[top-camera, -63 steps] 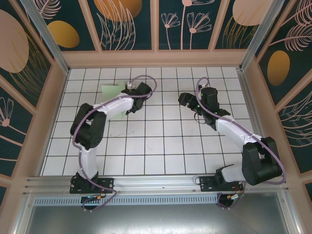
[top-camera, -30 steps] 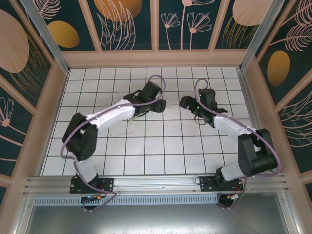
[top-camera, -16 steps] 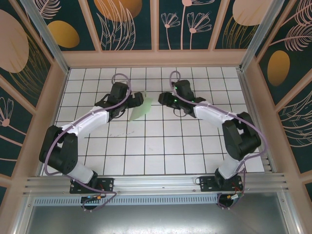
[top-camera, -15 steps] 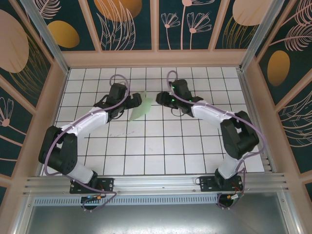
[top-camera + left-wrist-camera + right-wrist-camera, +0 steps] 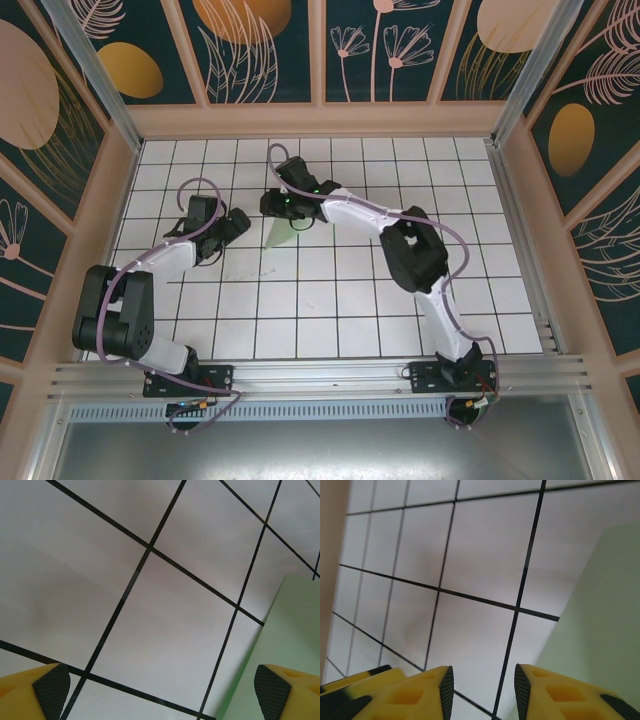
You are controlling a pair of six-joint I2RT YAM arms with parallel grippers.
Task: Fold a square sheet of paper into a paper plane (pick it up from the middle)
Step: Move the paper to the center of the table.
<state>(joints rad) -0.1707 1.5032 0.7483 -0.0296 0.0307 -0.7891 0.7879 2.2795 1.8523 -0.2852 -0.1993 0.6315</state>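
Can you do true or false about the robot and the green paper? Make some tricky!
1. The left fingers are wide apart with nothing between them. True.
2. The paper is bright red. False: it is pale green.
3. The right fingers are close beside the paper. True.
4. The paper is in the near right corner of the table. False: it is in the far half, a little left of the middle.
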